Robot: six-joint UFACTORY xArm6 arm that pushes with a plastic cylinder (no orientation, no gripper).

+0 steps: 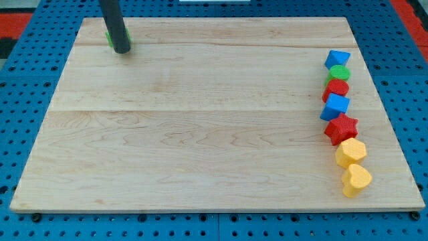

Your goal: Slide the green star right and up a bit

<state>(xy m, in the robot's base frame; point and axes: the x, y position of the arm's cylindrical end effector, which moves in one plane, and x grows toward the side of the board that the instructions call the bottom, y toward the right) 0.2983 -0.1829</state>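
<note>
My dark rod comes down at the view's top left, and my tip (pixel 122 49) rests on the wooden board (pixel 187 120). A green block (pixel 109 38), presumably the green star, is almost wholly hidden behind the rod; only a sliver shows at the rod's left edge and a trace at its right. Its shape cannot be made out. My tip sits right in front of it, on its lower right side.
A column of blocks runs down the board's right edge: blue block (pixel 338 59), green block (pixel 338 72), red block (pixel 336 88), blue cube (pixel 335 106), red star (pixel 342 128), yellow hexagon (pixel 351 152), yellow heart (pixel 356 180). Blue pegboard surrounds the board.
</note>
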